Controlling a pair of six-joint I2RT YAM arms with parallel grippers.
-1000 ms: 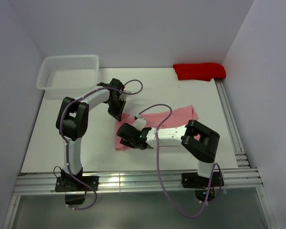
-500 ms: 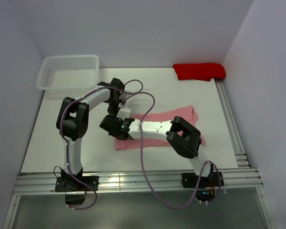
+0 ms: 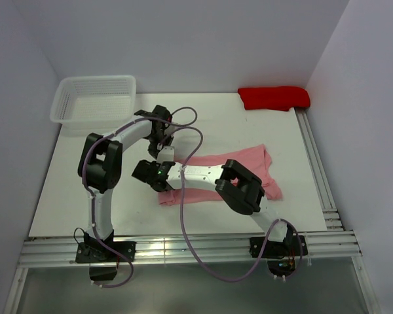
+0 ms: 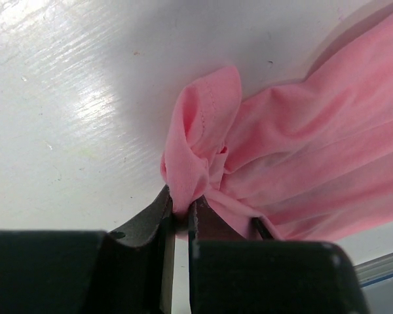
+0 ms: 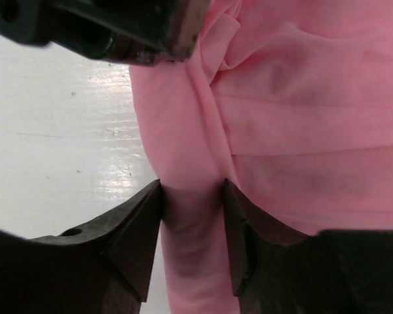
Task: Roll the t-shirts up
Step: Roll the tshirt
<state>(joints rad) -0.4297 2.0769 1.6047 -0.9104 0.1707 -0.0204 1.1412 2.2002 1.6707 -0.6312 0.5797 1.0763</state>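
The salmon-pink t-shirt (image 3: 249,160) lies folded into a long band across the middle of the table. My left gripper (image 3: 162,152) is at its far left corner, shut on a bunched fold of the fabric (image 4: 200,131). My right gripper (image 3: 150,175) reaches across to the band's left end, just in front of the left gripper. Its jaws stand a little apart, closing on the rolled left edge of the shirt (image 5: 183,150), which fills the gap between them. The left gripper's body (image 5: 118,26) shows at the top of the right wrist view.
A white mesh basket (image 3: 95,98) stands at the back left. A folded red cloth (image 3: 274,97) lies at the back right. Metal rails run along the table's right and near edges.
My right gripper has swung left along the shirt to its left end, drawing in its arm across the fabric. The left gripper has stayed at the far left corner.
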